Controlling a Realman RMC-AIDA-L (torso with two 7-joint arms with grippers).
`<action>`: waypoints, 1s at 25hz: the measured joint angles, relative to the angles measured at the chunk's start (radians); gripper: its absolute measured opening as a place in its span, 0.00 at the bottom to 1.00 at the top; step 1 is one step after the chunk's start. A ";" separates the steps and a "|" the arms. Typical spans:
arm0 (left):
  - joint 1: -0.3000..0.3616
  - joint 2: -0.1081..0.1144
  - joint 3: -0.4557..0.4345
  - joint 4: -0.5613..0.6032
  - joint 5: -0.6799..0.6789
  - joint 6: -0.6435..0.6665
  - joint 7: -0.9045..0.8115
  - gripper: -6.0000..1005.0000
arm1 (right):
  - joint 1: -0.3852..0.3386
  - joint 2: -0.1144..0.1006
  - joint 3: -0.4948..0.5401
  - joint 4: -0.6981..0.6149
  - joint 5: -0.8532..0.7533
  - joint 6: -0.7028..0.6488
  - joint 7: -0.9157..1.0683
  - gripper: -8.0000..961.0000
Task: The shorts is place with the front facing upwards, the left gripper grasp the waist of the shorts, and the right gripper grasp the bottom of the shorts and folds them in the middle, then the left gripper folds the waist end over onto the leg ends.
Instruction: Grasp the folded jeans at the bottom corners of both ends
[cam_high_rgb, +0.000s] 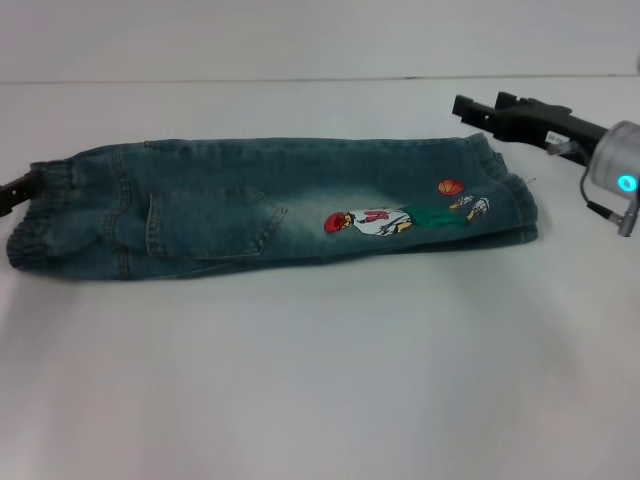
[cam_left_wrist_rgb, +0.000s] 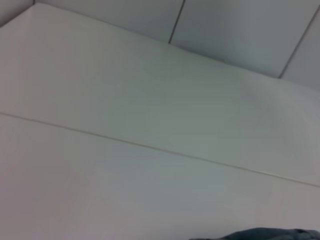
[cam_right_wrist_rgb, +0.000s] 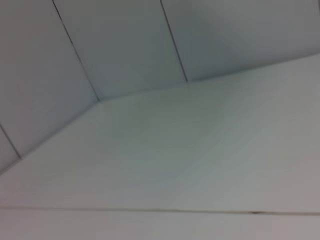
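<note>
Your shorts (cam_high_rgb: 270, 205) lay folded lengthwise on the white counter (cam_high_rgb: 320, 380), the ruched waist (cam_high_rgb: 50, 215) at the robot's left and the leg ends (cam_high_rgb: 505, 195) at its right. Your left hand (cam_high_rgb: 12, 190) showed only as a dark sliver touching the waist; I cannot tell its grip. Your right hand (cam_high_rgb: 480, 107) hovered just beyond the leg ends, 2 fingers parted, holding nothing.

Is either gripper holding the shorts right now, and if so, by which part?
The left gripper shows too little for me to tell whether it is holding the waist of the shorts. The right gripper hangs open, clear of the shorts.
</note>
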 joint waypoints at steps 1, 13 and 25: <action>0.005 0.008 0.000 0.003 -0.003 0.029 -0.014 0.61 | -0.011 -0.007 -0.002 -0.012 0.001 -0.037 0.026 0.80; 0.037 0.031 -0.014 0.055 -0.007 0.250 -0.070 0.85 | -0.160 -0.118 -0.009 -0.206 -0.008 -0.822 0.234 0.81; 0.060 0.052 -0.003 0.074 0.017 0.317 -0.071 0.81 | -0.216 0.007 -0.025 -0.468 -0.335 -0.900 0.142 0.81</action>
